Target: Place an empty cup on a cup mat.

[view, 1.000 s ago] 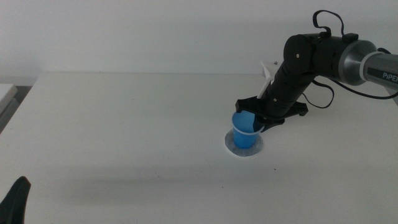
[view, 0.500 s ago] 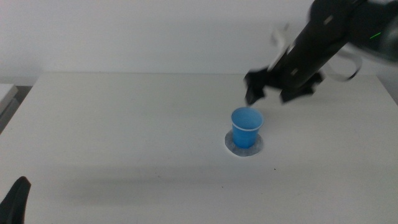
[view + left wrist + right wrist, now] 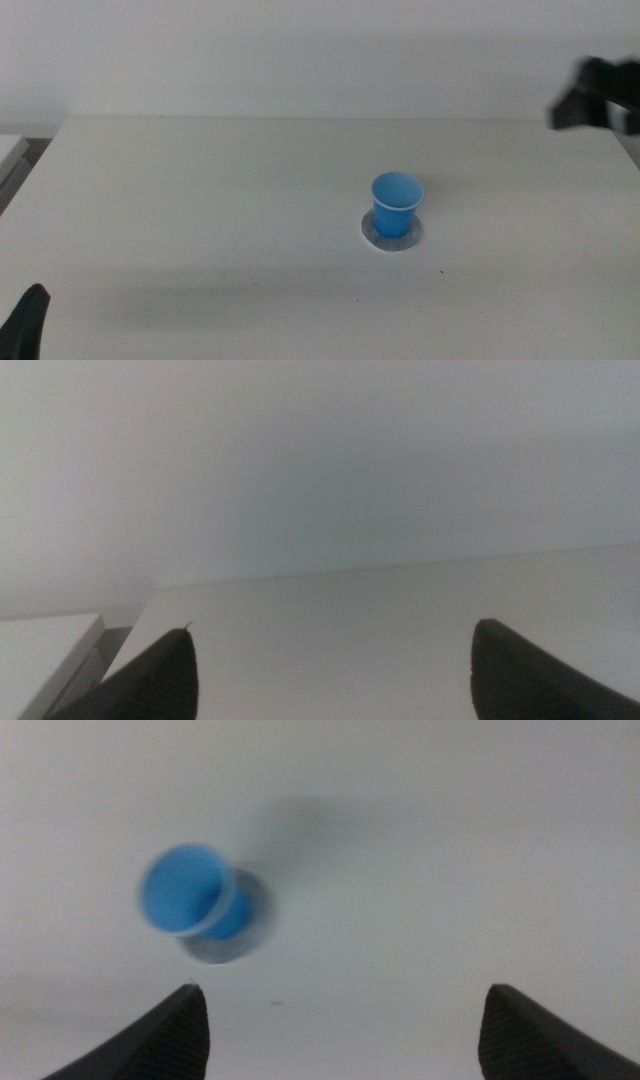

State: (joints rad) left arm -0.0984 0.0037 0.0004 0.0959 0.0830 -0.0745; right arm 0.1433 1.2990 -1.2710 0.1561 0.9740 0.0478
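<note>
The blue cup [image 3: 397,204] stands upright on the grey cup mat [image 3: 391,234] right of the table's middle. It is empty, blue inside. The right wrist view shows the cup [image 3: 186,898] on the mat [image 3: 222,946], blurred, well away from the jaws. My right gripper [image 3: 345,1020] is open and empty; in the middle view it [image 3: 590,102] is a dark blur at the far right edge, high and clear of the cup. My left gripper [image 3: 335,665] is open and empty, and shows as a dark tip [image 3: 25,322] at the bottom left corner.
The white table [image 3: 200,200] is plain around the cup. A pale ledge [image 3: 10,150] sits off the table's left edge, also in the left wrist view [image 3: 45,650]. A wall rises behind the table.
My right gripper let go of the cup, lifted up and pulled back to the right edge of the middle view. The cup stays on the mat. The left arm has not moved.
</note>
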